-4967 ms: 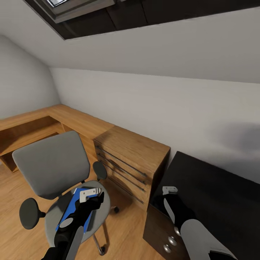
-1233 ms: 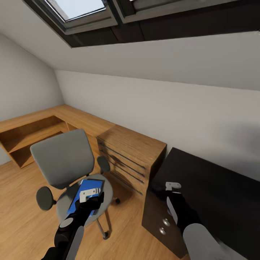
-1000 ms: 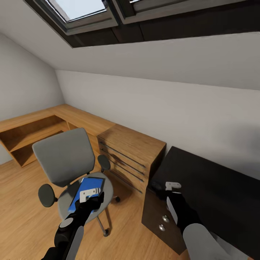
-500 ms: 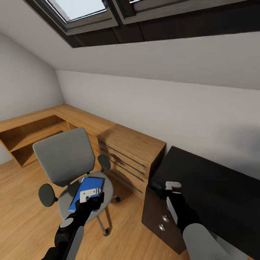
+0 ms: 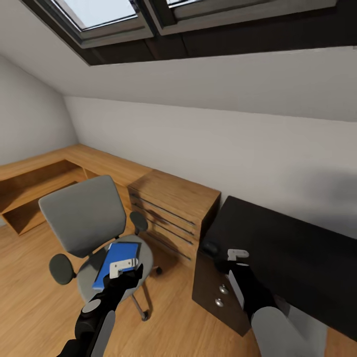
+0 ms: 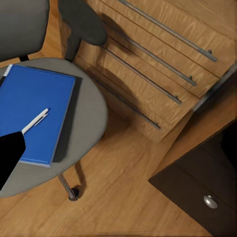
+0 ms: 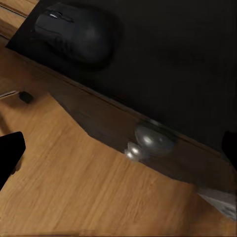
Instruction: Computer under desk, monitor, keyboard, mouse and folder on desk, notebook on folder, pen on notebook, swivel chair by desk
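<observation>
The flat bright blue folder [image 6: 35, 114] on the grey padded swivel chair [image 5: 82, 220] looks light, stiff; best pinched at an overhanging edge. The thin white pen [image 6: 34, 121] atop it may roll. Whether either arm's fingers are released or clenched I cannot tell.

Looks like an attic room at home set up as a study corner — sloped white ceiling with skylights [image 5: 104, 12], wood floor [image 5: 29, 307], a grey swivel chair [image 5: 84, 223], a light wooden dresser [image 5: 171, 210] against the far wall, and a black-topped desk [image 5: 292, 248] on the right.
</observation>
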